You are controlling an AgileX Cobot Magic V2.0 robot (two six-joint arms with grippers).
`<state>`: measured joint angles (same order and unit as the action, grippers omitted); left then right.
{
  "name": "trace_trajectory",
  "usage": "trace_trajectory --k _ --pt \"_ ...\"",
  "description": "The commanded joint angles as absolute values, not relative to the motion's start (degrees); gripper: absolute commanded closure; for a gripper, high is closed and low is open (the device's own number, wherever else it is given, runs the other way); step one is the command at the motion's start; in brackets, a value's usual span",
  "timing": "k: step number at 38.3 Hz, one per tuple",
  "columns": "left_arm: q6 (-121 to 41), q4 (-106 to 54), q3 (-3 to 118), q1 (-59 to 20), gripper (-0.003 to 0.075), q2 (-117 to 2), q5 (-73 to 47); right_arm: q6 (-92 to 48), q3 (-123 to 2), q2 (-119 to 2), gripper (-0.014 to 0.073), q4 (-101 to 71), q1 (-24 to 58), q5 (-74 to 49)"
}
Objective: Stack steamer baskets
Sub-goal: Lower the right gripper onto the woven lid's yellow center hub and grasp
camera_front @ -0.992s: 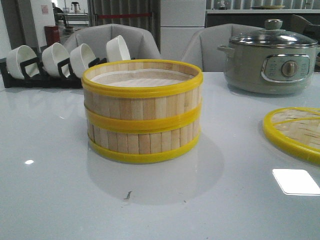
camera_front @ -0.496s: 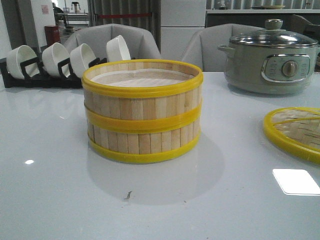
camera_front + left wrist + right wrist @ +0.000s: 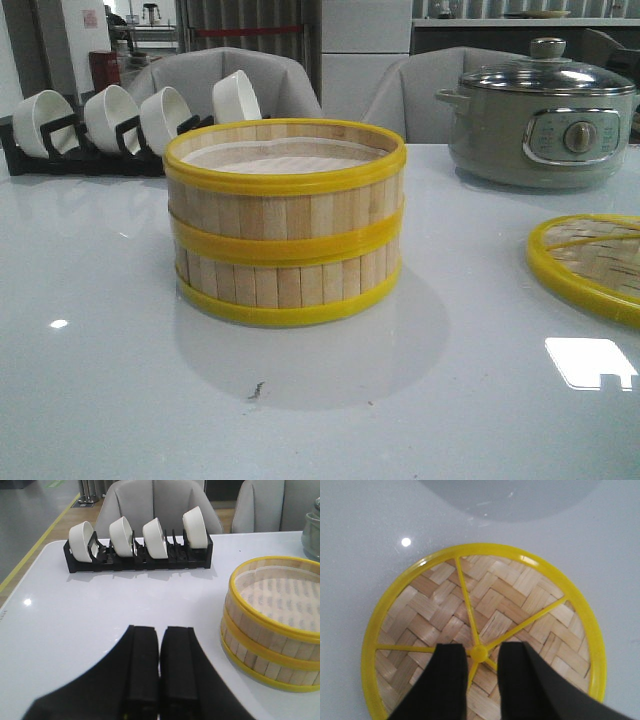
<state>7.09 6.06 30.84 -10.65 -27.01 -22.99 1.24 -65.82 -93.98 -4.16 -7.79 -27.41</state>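
Observation:
Two steamer baskets stand stacked in the middle of the table, the upper basket [image 3: 285, 200] square on the lower basket [image 3: 285, 285]. The stack also shows in the left wrist view [image 3: 272, 630], with its white liner visible inside. My left gripper [image 3: 160, 630] is shut and empty, over bare table a short way from the stack. My right gripper [image 3: 482, 648] is open above the flat woven lid [image 3: 520, 595], its jaws on either side of the lid's yellow centre hub, holding nothing. Neither gripper shows in the front view.
The lid [image 3: 590, 262] lies at the table's right edge. A grey electric pot [image 3: 540, 125] stands at the back right. A black rack of white bowls [image 3: 100, 125] stands at the back left and also shows in the left wrist view [image 3: 137, 555].
The stack and lid have not moved. The bright reflection on the table at the front right now has a dark notch in its lower edge.

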Motion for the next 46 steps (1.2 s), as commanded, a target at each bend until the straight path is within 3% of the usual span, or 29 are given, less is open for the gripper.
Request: trace_trajectory --k 1,21,46 --pt "7.51 6.01 32.5 -10.51 0.0634 -27.24 -17.92 0.81 -70.06 -94.6 0.0306 -3.94 -8.07 -26.28" --pt "7.51 6.01 32.5 -10.51 0.0634 -27.24 -17.92 0.81 -75.63 -102.59 0.0306 -4.58 -7.43 -34.85" --pt "7.51 6.01 32.5 -10.51 0.0634 -27.24 -17.92 0.81 -75.63 -104.34 0.0306 -4.58 -6.86 -34.56"
